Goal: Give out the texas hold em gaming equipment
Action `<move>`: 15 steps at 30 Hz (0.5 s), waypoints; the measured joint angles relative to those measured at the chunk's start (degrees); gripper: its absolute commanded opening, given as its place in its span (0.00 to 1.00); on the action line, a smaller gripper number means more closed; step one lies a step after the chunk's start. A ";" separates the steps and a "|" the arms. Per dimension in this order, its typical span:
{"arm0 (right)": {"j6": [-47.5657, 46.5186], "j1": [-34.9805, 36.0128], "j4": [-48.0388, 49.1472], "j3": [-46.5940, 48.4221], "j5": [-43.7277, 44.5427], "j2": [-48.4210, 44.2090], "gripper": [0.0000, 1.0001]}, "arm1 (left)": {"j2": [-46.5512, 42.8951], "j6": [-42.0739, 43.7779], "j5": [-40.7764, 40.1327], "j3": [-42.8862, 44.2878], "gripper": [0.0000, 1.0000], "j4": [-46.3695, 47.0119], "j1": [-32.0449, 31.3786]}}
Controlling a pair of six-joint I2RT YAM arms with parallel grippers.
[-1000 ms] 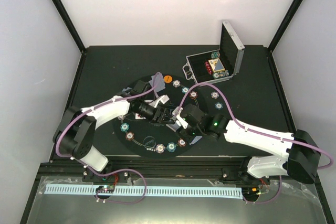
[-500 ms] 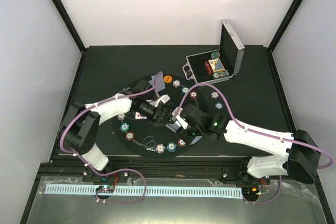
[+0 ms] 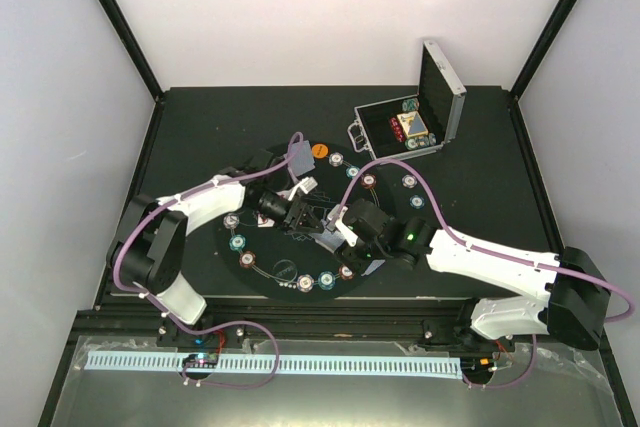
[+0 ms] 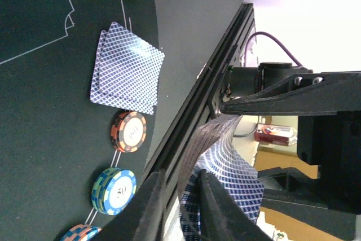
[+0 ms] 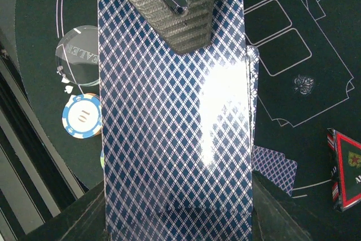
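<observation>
Blue-diamond backs fill our right wrist view: the deck (image 5: pixel 175 128) of playing cards sits clamped by its long edges in the right gripper (image 5: pixel 177 218), raised over the middle of the round black mat (image 3: pixel 262 269). Our left gripper (image 4: pixel 183 201) meets it head-on from the opposite side. Its carbon-weave fingers (image 5: pixel 200 9) are closed to a thin gap on the top card (image 4: pixel 225 167), which bows in an arc between the two tools.

The deck's long axis runs straight from one wrist to the other, so its far short edge faces the left arm, and that arm is the one placed to take the card. We judge that the card must slide off lengthwise, toward the left arm, with the right grip holding the rest back.

Below, a dealt pair (image 4: pixel 127 69) lies face down near the mat's rim. A red-brown chip (image 4: pixel 128 131) and a teal chip (image 4: pixel 114 190) sit just beside it.
</observation>
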 measured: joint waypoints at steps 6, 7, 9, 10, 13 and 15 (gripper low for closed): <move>0.00 0.00 -0.04 0.00 0.02 0.00 0.56 | -0.11 -0.24 2.54 -0.04 0.04 0.33 0.85; 0.00 0.00 -0.04 0.00 0.04 0.00 0.56 | -0.17 -0.42 2.93 -0.04 0.04 0.46 1.09; 0.02 0.00 0.00 0.00 0.07 0.00 0.55 | -0.57 -0.50 3.61 -0.17 0.03 0.55 1.55; 0.02 0.00 0.04 0.00 0.07 0.00 0.56 | -0.83 -0.50 3.67 -0.26 0.02 0.52 1.77; 0.02 0.00 0.02 0.00 0.11 0.00 0.56 | -1.66 -0.48 3.67 -0.48 0.02 0.42 2.99; 0.04 0.00 0.02 0.00 0.13 0.00 0.56 | -2.34 -0.48 3.45 -0.74 0.02 0.46 4.20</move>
